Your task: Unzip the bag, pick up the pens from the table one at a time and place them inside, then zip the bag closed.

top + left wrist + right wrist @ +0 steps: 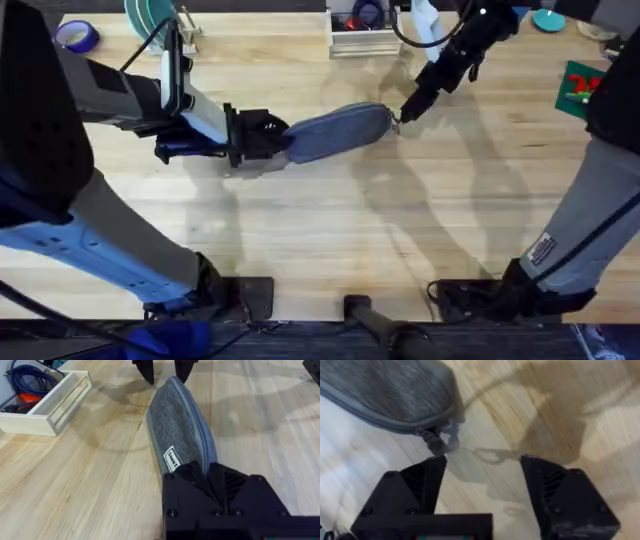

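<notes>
Blue-grey pencil pouch (335, 133) flat on wooden table (400, 230), just above centre. Left gripper (262, 140) clamped on its 9 o'clock end. Right gripper (482, 477) spread wide, just beside the zipper pull (434, 442) at 3 o'clock, empty. Risk: closing off-target, missing that small pull.

My left gripper (283, 140) is clamped tight, arm stretched low rightward; my right gripper (405, 112) hangs spread apart, angled down-left.

White wooden tray (47, 407) holds blue cable (27, 380).
</notes>
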Available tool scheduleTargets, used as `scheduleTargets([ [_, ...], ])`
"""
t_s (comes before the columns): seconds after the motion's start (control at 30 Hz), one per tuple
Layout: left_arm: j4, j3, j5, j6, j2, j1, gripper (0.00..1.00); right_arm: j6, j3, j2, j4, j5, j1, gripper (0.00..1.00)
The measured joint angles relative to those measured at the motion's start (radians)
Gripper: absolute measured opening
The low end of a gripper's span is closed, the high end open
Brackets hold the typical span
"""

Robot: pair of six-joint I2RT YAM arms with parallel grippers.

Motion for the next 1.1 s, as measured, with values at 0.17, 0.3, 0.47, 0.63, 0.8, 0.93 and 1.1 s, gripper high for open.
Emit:
scheduleTargets([
  [0.17,0.0,0.0,0.0,0.0,0.0,0.0,0.041,-0.001,0.0,0.0,-0.011,0.014,0.0,0.995],
  [0.3,0.0,0.0,0.001,0.0,0.0,0.0,0.353,0.0,0.0,0.0,-0.031,0.018,0.006,0.996],
  [0.47,-0.001,0.0,0.001,-0.003,0.0,0.0,0.984,-0.001,0.0,-0.011,-0.051,0.019,0.009,0.996],
  [0.63,0.0,0.0,0.002,-0.002,0.0,0.0,0.995,0.01,0.005,-0.044,-0.048,0.021,0.011,0.996],
  [0.8,0.0,0.0,0.002,-0.003,0.0,0.0,0.995,0.028,0.029,-0.066,-0.05,0.021,0.011,0.995],
  [0.93,-0.011,0.0,0.011,-0.007,0.0,0.002,0.994,0.035,0.031,-0.101,-0.055,0.021,0.011,0.987],
  [1.1,-0.051,0.0,0.031,-0.023,0.0,0.026,0.995,0.041,0.033,-0.157,-0.099,0.021,0.011,0.986],
])
